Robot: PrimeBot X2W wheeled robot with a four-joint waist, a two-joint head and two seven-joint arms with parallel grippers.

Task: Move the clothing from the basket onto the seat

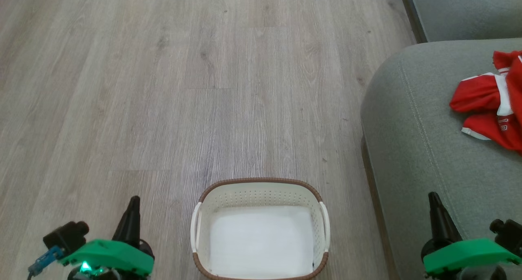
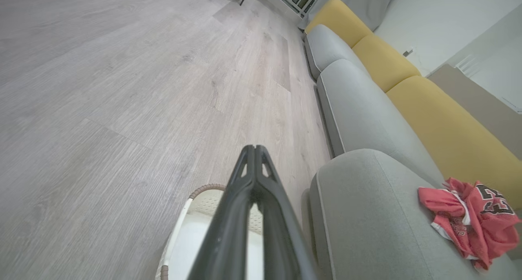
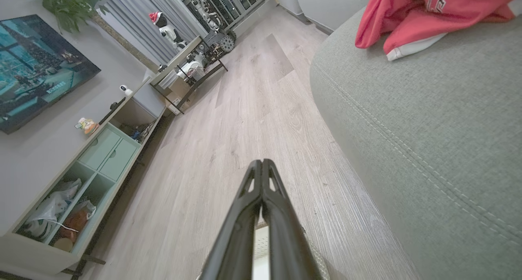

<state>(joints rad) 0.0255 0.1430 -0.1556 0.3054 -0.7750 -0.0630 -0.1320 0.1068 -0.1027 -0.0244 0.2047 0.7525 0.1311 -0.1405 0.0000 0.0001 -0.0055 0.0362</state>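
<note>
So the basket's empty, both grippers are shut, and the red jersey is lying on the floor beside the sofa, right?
One thing is off. The red jersey isn't on the floor: it lies on the sofa's seat cushion, as the head view shows. The rest holds: the basket is empty, and the left gripper and right gripper are both shut.

Soft, even light is filling all three views, and the pale grey wood-plank floor (image 1: pixel 163 88) around the small cream perforated plastic basket (image 1: pixel 261 195) is lying evenly lit. The basket's white bottom is glaring almost blank. Right of the basket, the large grey-green fabric seat cushion (image 1: pixel 428 157) is dropping a thin dark shadow along its foot. Both wrist views are bowing straight lines toward their edges and washing the crumpled red jersey clothing (image 2: pixel 469 219) to pink.
</note>
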